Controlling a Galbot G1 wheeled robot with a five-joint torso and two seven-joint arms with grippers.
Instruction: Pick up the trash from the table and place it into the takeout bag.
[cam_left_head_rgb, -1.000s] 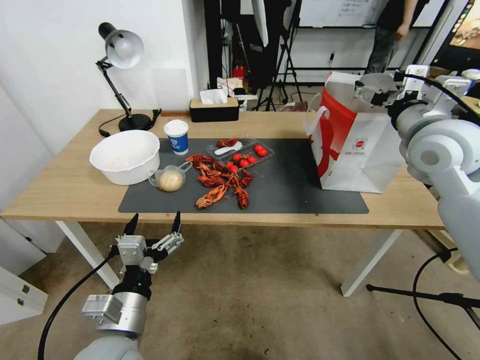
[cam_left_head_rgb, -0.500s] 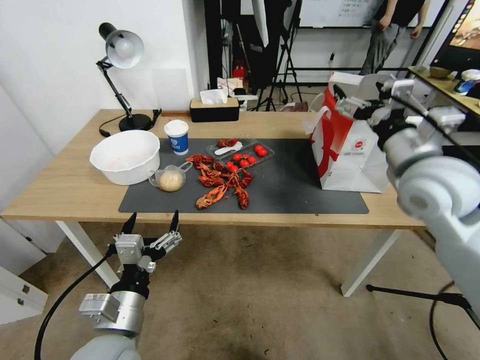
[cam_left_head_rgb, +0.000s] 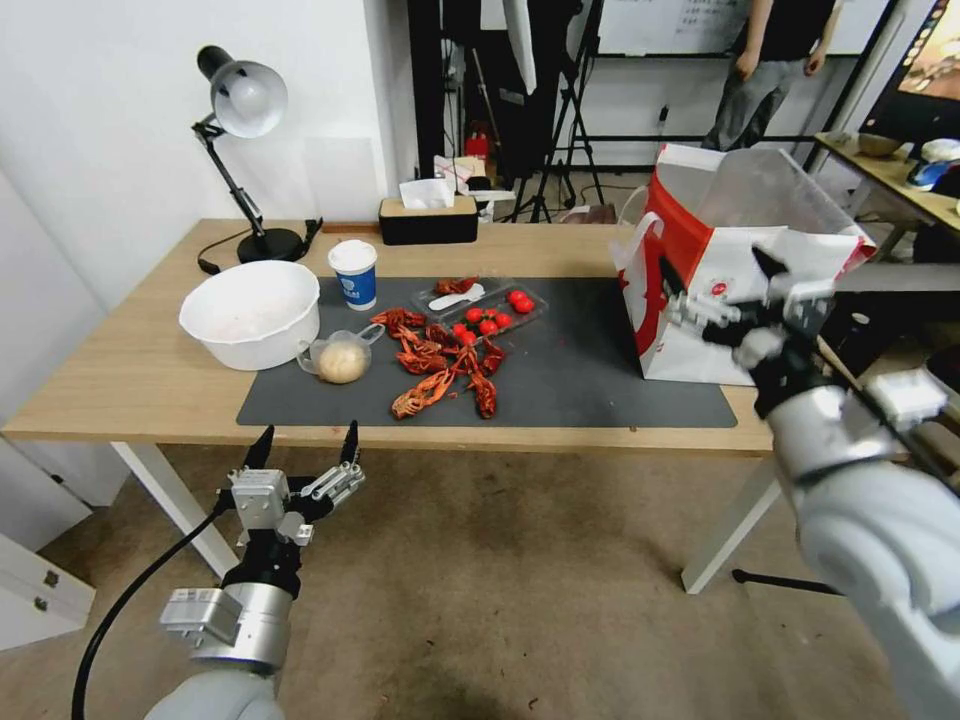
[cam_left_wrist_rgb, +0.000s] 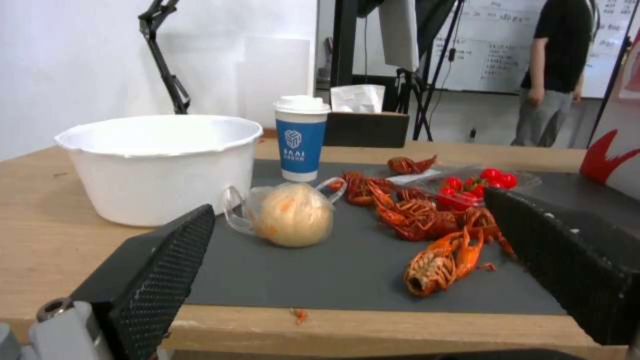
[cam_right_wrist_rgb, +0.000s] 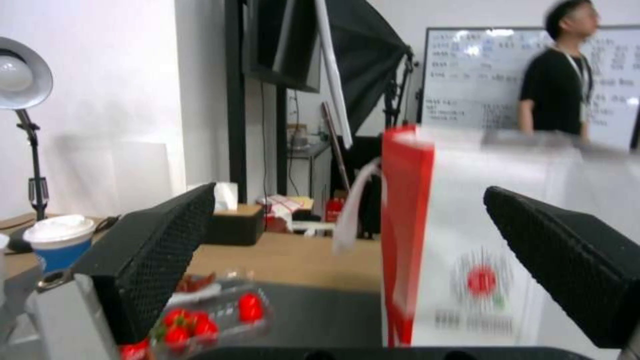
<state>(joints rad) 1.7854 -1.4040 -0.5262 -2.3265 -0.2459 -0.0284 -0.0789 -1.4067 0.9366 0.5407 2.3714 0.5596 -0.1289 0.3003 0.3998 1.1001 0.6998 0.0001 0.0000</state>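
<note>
Right gripper (cam_left_head_rgb: 722, 292) hangs in front of the takeout bag (cam_left_head_rgb: 735, 330), at the table's right end near the front edge, fingers spread wide and nothing between them. The right wrist view confirms the gap: both black pads apart, the bag's red side panel and logo face framed between them. Empty and facing the bag rather than over its mouth, so my read is it is not delivering anything at this moment.

Bag stands upright on the right edge of the dark mat (cam_left_head_rgb: 590, 385), mouth open upward (a sensible place, since anything from the mat's left half can be carried across and dropped in).

Left gripper (cam_left_head_rgb: 305, 448) sits below the table's front edge, off the left corner of the mat, fingers also spread and empty. It points up at the clutter, looks parked but aimed.

Trash is uncollected on the mat's left half: blue-and-white cup (cam_left_head_rgb: 353, 273) near the mat's back-left corner; small clear handled cup with a beige ball (cam_left_head_rgb: 339, 358) just in front, beside the white bowl (cam_left_head_rgb: 250, 314), which sits at the mat's left edge. Crayfish shells (cam_left_head_rgb: 440, 365) are scattered mid-mat, touching a clear tray of tomatoes (cam_left_head_rgb: 485, 310).

Table (cam_left_head_rgb: 130, 370) still carries a lamp (cam_left_head_rgb: 243, 150) and a tissue box (cam_left_head_rgb: 428, 218) along the back edge.
</note>
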